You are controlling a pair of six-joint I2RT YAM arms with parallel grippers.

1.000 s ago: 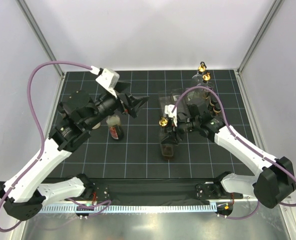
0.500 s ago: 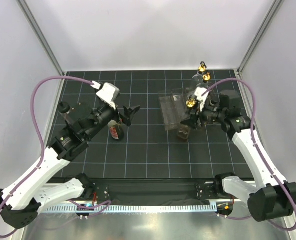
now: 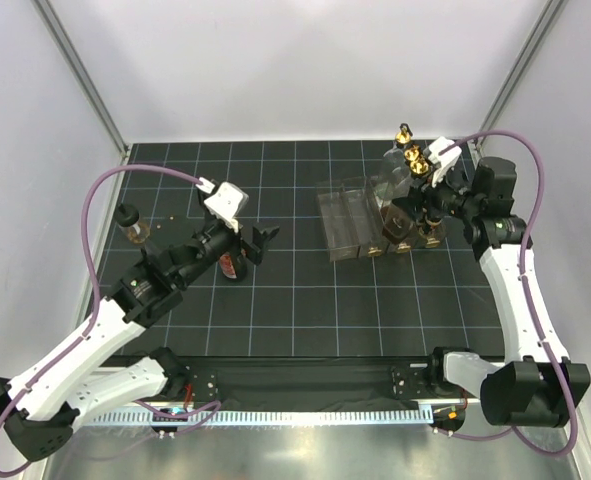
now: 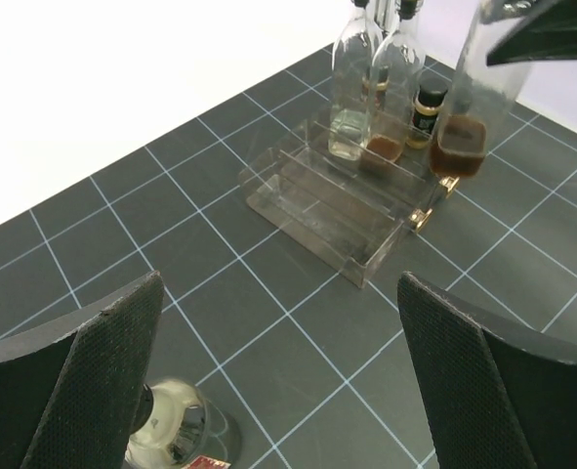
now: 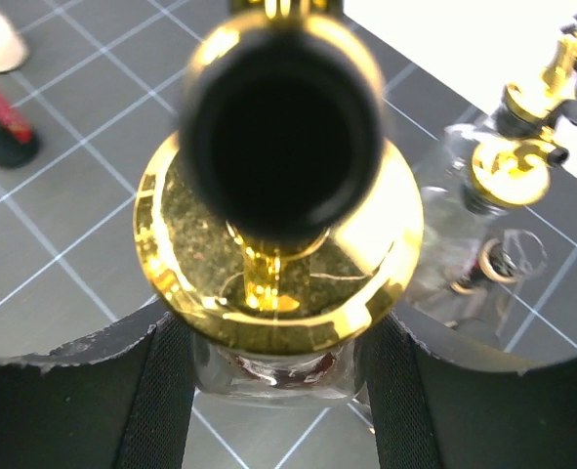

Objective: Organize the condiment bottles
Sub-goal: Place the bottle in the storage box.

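Up close, the left gripper hangs with its jaws spread wide over the dark, grid-lined tabletop, holding nothing. The white-capped sauce bottle stands just beneath it, nearer the left finger than the gap. In my judgement a straight descent could land a textured black pad on the cap and tip the bottle over. Off to the left, well apart, stands a small black-capped bottle.

Further out sits the rack, thin clear plastic in long stepped troughs, light-looking and likely to skid if nudged. At its far right end the right gripper has its jaws closed on the neck of a tall bottle, right under the shiny gold pourer collar with its black spout. The bottle is upright, smooth clear glass with a little amber liquid at the bottom. Whether its base rests in a trough or hovers above one I cannot tell. Smooth glass held so high may slip or swing, and the base could catch the rack's thin wall or knock its neighbours.

Those neighbours are close: a small dark bottle just beside it, then two tall clear bottles with gold tops at the rack's far side, slender and easy to topple.
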